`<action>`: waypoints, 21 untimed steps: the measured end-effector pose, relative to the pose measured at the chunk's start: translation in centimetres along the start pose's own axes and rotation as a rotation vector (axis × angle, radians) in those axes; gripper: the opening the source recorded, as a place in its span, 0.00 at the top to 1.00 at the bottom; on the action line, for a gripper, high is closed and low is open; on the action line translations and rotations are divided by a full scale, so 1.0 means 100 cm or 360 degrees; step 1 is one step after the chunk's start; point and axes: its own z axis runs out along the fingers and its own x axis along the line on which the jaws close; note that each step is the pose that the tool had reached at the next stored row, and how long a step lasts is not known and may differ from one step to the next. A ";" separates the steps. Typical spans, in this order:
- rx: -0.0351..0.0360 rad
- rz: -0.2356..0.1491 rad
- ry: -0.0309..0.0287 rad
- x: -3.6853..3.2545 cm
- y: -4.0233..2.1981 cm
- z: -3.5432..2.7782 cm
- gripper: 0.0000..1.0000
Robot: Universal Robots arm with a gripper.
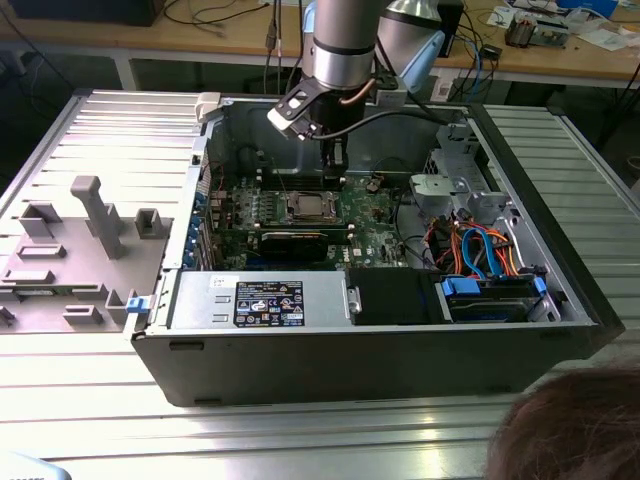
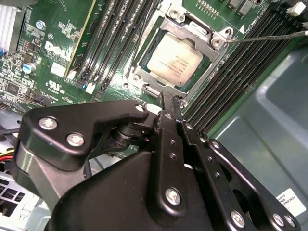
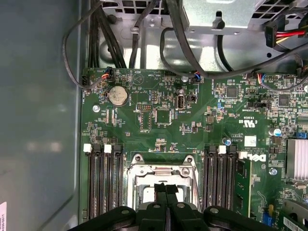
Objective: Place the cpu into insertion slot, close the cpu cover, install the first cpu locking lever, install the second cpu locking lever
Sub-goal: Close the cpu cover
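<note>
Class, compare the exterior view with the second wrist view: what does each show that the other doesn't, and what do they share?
Particular to the exterior view: the whole open computer case on the ribbed table, its power supply, the blue cables and a person's hair at the exterior view's right. Seen closer up in the second wrist view: the cpu cover framing the chip, and a thin wire lever sticking out beside the socket. Shared: the green motherboard, the cpu in its socket, and the tool, shut, at the socket's edge.
</note>
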 end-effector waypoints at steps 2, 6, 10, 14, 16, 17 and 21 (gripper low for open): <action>0.0000 0.0000 0.00000 0.0000 -0.0004 0.0002 0.89; 0.0000 0.0000 0.00000 0.0001 -0.0017 0.0005 0.89; 0.0000 0.0000 0.00001 0.0001 -0.0029 0.0010 0.89; 0.0000 0.0000 -0.00001 0.0002 -0.0044 0.0015 0.89; 0.0000 0.0000 0.00000 0.0002 -0.0052 0.0017 0.89; 0.0000 0.0000 0.00000 0.0002 -0.0056 0.0018 0.89; 0.0000 0.0000 0.00000 0.0003 -0.0080 0.0023 0.89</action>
